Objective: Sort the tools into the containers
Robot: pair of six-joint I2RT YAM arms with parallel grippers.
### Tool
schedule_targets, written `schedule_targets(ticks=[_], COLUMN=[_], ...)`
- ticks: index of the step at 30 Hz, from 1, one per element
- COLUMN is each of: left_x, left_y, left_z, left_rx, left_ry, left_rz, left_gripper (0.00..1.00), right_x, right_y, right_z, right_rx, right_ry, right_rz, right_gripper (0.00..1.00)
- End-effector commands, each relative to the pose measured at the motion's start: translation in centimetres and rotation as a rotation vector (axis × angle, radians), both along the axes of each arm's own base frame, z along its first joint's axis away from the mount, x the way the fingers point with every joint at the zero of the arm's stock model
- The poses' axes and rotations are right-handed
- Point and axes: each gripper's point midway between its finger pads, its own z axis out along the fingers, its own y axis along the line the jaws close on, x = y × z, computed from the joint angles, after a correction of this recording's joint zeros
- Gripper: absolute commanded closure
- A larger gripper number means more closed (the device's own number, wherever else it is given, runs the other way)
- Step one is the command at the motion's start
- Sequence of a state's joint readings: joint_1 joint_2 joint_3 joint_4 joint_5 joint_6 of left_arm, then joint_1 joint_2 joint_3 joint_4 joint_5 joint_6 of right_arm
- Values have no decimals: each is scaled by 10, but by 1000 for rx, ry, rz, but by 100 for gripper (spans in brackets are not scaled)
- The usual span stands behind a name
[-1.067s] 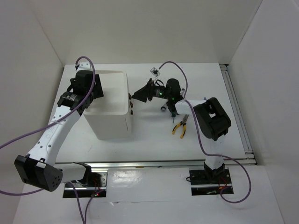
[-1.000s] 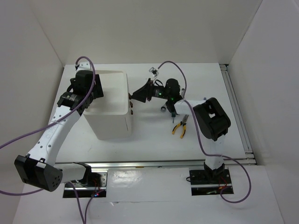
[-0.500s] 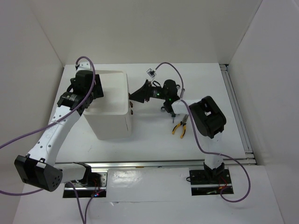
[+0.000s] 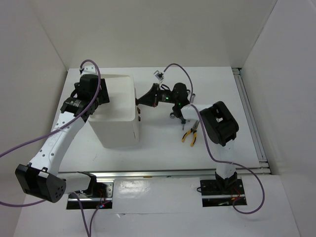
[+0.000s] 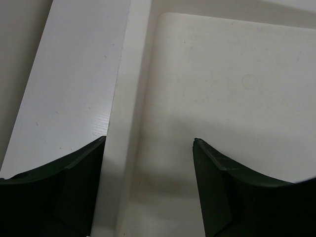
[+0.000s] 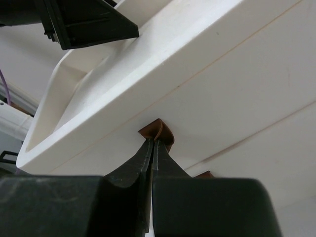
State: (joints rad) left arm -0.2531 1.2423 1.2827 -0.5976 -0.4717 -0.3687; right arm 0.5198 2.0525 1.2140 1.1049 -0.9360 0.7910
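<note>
From above, the yellow-handled pliers (image 4: 190,133) lie on the table (image 4: 163,148), right of the white box (image 4: 118,123); left wrist view: the left gripper (image 5: 148,140) hangs spread and empty over the top tray (image 5: 222,74); right wrist view: the right gripper (image 6: 152,142) is pressed closed, tips touching a brown drawer knob (image 6: 158,131)
</note>
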Motion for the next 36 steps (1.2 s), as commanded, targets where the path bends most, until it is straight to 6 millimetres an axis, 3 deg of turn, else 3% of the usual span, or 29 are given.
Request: schedule_targets(ticks=[1,4,6,7,8,14,19,21,22,23,24,26,28,29,30,31,32,33,34,35,36], left_x=[-6,-6,-6,-6,-6,-5,-5,-5,-5,-5,-5,-5,-5,-5,-4,-4,-4,-4,-4,-4,-4], left_y=[-25,-25,-25,-25,-25,-25,-25,-27,-27,-27,-27,-27,-27,-27,-27,-27,-27,-27,-27,-30,-32], left_z=[-23,-23,-23,-23,-23,-26,-26,-26,-26,-26,-26,-26,-26,-26,-29,-29,-29,-29,-29,-29,-30], left_rx=[-44,-44,-44,-44,-44,-42,-42,-49,-49,-49,-49,-49,-49,-49,-47,-47,-47,-47,-47,-46,-52], left_ry=[80,80,80,80,80,89,89,91,91,91,91,91,91,91,100,100,100,100,100,100,102], left_rz=[-89,-89,-89,-89,-89,-88,-88,-97,-97,-97,-97,-97,-97,-97,-96,-96,-96,-96,-96,-106,-113], left_gripper=[21,21,21,21,21,21,21,21,21,20,18,12,11,10,10,8,8,7,7,7,7], right_x=[2,3,9,9,11,25,26,32,35,37,46,55,81,83,97,99,91,96,91,78,76], right_y=[4,-8,-25,-33,-46,-109,-129,-140,-145,-147,-156,-171,-199,-212,-239,-252,-259,-272,-278,-284,-290], right_z=[11,10,0,7,-2,-8,-12,-8,-9,-8,-4,-3,-4,-20,-13,-18,-37,-34,-41,-64,-67], right_rx=[25,29,15,23,7,-11,-39,-53,-62,-68,-78,-129,-200,-277,-311,-352,-447,-505,-571,-700,-764], right_ry=[-84,-93,-61,-75,-54,-28,-18,-26,-15,-9,-8,44,57,137,149,189,252,262,296,357,363], right_rz=[-13,-36,-69,-83,-102,-229,-269,-320,-350,-369,-433,-544,-778,-853,-1026,-1098,-1131,-1239,-1287,-1292,-1349], right_gripper=[100,100,100,100,100,100,97,92,84,51,1,0,0,0,0,0,0,0,0,0,0])
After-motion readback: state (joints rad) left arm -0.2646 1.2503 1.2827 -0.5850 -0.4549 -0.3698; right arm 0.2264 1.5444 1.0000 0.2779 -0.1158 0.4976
